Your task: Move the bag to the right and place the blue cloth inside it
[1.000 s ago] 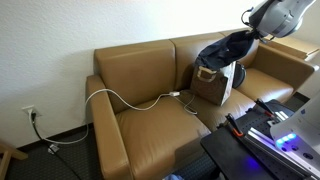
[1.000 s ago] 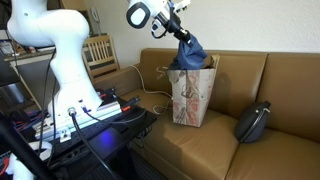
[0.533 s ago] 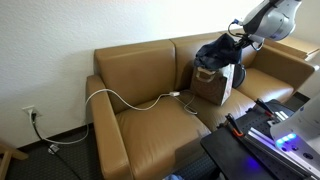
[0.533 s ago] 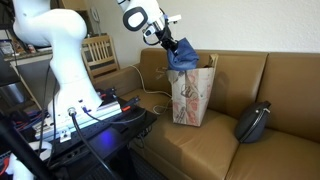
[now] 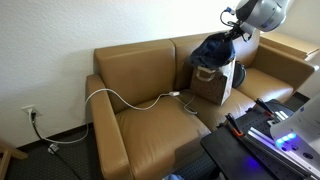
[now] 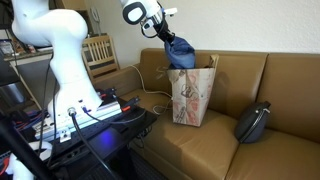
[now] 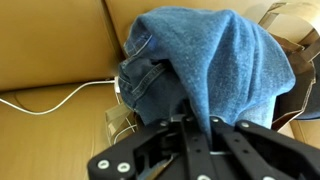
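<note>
Wrist view, blue cloth (image 7: 210, 60) gripped by pincer (image 7: 196, 122), just above bag (image 6: 192, 95)

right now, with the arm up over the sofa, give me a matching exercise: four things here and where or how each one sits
Things:
1. bag
2. blue cloth
3. white cable
4. dark case

Places or states:
a. trails across a seat cushion
b. hangs from the shut gripper, over the bag
c. stands upright on the sofa, open at the top
d. rests on the seat, apart from the bag

Pairs: 1-c, 2-b, 3-a, 4-d
</note>
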You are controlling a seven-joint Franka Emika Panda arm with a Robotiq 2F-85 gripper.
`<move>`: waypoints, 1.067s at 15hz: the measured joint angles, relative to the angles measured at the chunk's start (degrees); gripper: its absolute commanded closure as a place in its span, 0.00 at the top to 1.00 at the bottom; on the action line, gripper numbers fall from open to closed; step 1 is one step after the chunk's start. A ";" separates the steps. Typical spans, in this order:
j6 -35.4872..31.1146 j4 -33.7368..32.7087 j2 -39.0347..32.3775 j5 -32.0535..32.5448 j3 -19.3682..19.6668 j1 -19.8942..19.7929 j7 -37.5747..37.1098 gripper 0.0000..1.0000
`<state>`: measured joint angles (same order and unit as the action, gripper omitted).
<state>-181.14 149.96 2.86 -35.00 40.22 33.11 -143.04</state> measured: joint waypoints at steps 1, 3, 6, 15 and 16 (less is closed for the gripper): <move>0.22 -0.77 0.00 -2.91 0.62 1.43 0.87 0.01; 0.26 -2.19 0.01 -9.46 1.95 4.10 3.17 0.01; 1.38 -4.49 -0.17 -19.79 4.08 7.13 6.76 0.01; 23.75 -11.98 -16.18 -50.10 7.68 4.81 17.55 0.01; 25.59 -12.85 -19.66 -51.79 6.76 3.54 17.56 0.04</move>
<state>-155.55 137.11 -16.80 -86.79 46.98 36.64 -125.48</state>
